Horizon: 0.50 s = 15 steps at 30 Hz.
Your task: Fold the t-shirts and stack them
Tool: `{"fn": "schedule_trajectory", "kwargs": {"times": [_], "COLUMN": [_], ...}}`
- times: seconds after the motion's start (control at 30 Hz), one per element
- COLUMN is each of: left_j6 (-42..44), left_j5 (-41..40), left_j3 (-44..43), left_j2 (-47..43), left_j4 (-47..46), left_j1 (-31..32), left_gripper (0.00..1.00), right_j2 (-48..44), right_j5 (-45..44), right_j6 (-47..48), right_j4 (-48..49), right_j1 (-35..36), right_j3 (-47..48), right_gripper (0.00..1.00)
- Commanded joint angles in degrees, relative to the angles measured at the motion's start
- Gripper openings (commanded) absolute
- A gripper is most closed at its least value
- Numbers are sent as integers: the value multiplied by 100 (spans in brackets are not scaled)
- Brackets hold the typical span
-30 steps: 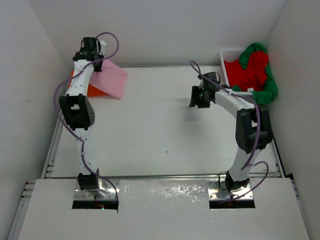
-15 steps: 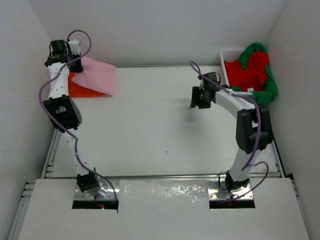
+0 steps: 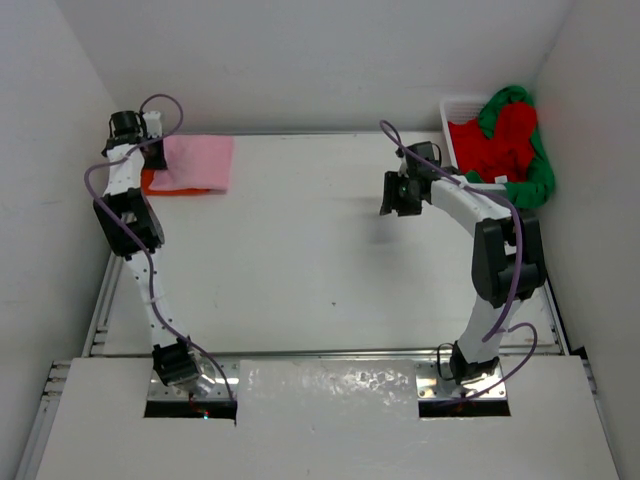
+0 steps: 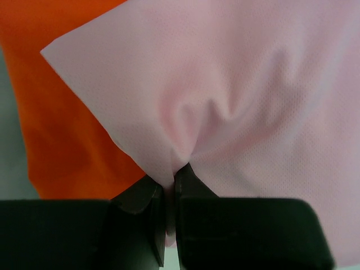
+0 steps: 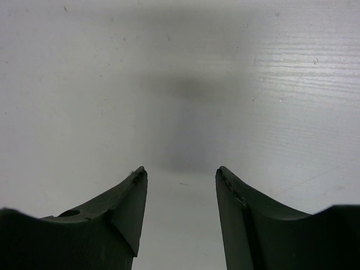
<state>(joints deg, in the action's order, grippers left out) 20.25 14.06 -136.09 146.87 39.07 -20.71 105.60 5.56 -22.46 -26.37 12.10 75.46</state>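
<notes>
A folded pink t-shirt [image 3: 200, 162] lies at the table's far left corner on top of a folded orange t-shirt [image 3: 158, 182]. My left gripper [image 3: 152, 150] is shut on the pink t-shirt's [image 4: 253, 112] left edge, with cloth pinched between its fingers [image 4: 188, 185]; orange cloth [image 4: 62, 112] shows beneath. A red t-shirt [image 3: 500, 140] and a green t-shirt [image 3: 540, 175] are heaped in the white basket [image 3: 452, 105] at the far right. My right gripper [image 3: 400, 195] hangs open above bare table, left of the basket, nothing between its fingertips [image 5: 138, 180].
White walls enclose the table on the left, back and right. The left arm stretches along the left wall. The basket stands in the far right corner with cloth spilling over its rim.
The left gripper has carried the pink t-shirt leftward and down, so it now lies flat on the orange one. The right arm has stayed still.
</notes>
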Motion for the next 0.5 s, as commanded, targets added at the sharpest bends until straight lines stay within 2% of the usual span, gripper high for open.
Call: {"fn": "schedule_trajectory", "kwargs": {"times": [0.0, 0.1, 0.2, 0.23, 0.3, 0.33, 0.4, 0.43, 0.47], "left_j6": [-214, -206, -214, -206, -188, -179, -136, -135, -162], "left_j5": [-456, -764, -949, -1019, -1090, -1186, -1161, -1187, -1230], "left_j3": [-207, -190, -181, -181, -155, -146, -111, -32, 12], "left_j2": [-132, -132, -141, -150, -185, -185, -211, -229, -264], "left_j4": [-592, -716, -752, -760, -813, -839, -822, -831, -848], "left_j1": [-205, -197, -205, -205, -205, -205, -214, -206, -214], "left_gripper": [0, 2, 10, 21, 29, 41, 53, 63, 66], "right_j2": [-110, -110, -92, -92, -110, -119, -119, -127, -128], "right_j5": [-11, -11, 41, 50, 41, 41, 24, 24, 24], "right_j6": [66, 84, 84, 75, 101, 110, 136, 136, 136], "right_j4": [-44, -44, -35, -35, -52, -61, -70, -70, -70], "right_j1": [3, -6, 3, -6, 3, 3, -6, 3, 3], "right_j3": [206, 188, 206, 206, 206, 197, 197, 197, 197], "right_gripper": [51, 51, 51, 50, 51, 51, 51, 51, 51]}}
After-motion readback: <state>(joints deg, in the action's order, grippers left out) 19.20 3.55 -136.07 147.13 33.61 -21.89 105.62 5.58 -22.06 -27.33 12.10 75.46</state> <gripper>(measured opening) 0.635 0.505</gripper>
